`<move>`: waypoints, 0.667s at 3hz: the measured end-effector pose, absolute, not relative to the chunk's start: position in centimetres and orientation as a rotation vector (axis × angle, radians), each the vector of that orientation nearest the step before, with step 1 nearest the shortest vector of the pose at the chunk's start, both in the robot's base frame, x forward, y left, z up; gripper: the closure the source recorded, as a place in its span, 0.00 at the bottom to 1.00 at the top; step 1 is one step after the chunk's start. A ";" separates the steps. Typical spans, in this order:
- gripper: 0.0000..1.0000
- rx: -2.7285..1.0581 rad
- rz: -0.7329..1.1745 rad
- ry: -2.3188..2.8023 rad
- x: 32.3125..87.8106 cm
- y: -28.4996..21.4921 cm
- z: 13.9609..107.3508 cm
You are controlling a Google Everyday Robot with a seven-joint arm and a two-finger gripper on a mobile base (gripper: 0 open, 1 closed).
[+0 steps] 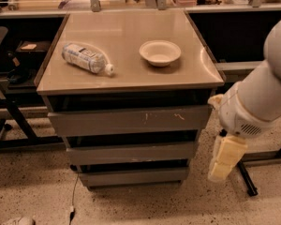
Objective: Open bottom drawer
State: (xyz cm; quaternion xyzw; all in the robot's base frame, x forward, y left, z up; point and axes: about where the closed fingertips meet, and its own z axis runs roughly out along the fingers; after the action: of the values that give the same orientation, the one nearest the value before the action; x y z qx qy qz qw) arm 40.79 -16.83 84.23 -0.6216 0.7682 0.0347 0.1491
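Observation:
The cabinet (pixel 126 81) has three grey metal drawers stacked under its tan top. The bottom drawer (pixel 133 176) is the lowest, with the smallest plain front, and sits pushed in just above the floor. The mid-sized drawer front (pixel 131 153) is above it. The tallest front (pixel 129 120), with pale scratches, is at the top. My gripper (pixel 221 170) hangs from the white arm (pixel 260 97) at the cabinet's right side. It is level with the two lower drawers and apart from them, holding nothing.
A plastic water bottle (pixel 86 57) lies on the cabinet top at the left, and a white bowl (pixel 160 53) stands at its middle right. A black stand leg (pixel 246 179) crosses the speckled floor right of my gripper. A cable (pixel 72 200) runs along the floor at the left front.

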 end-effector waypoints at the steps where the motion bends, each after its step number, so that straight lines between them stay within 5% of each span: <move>1: 0.00 -1.831 0.188 2.245 39.8 -15.3 77.1; 2: 0.00 -1.835 0.196 2.255 39.3 -15.4 76.3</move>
State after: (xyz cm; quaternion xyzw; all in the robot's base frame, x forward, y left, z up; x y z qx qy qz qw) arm 39.27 -15.35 76.30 -0.6257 0.7689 0.0668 0.1135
